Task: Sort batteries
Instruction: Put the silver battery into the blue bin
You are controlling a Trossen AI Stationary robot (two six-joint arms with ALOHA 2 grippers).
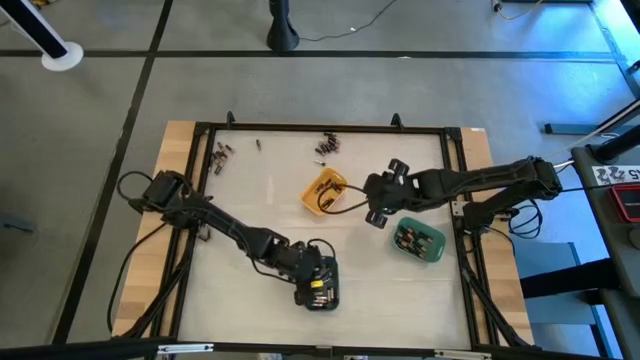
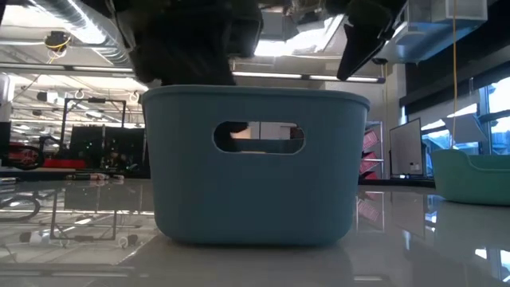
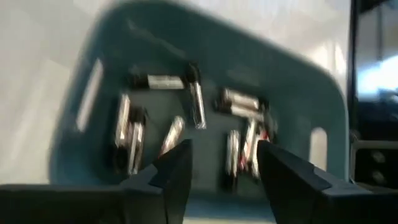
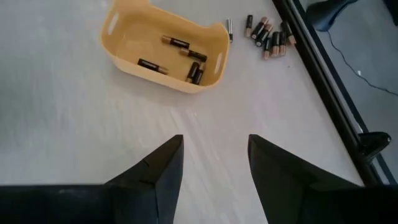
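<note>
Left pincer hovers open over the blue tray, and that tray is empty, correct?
Not quite. The left pincer does hover open over the blue tray, but the tray is not empty: the left wrist view shows several batteries lying in it.

Glossy white table [image 2: 414,239], matt plastic blue tray [image 2: 255,167], shiny metal batteries [image 3: 165,82]

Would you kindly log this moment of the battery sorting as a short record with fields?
left gripper: open, empty, over the slate-blue tray
slate-blue tray contents: about a dozen batteries
right gripper: open, empty, above bare table between the orange tray and the green tray
orange tray contents: a few dark batteries
green tray contents: some batteries, count unclear
unsorted batteries: loose groups on the table near the far edge
</note>
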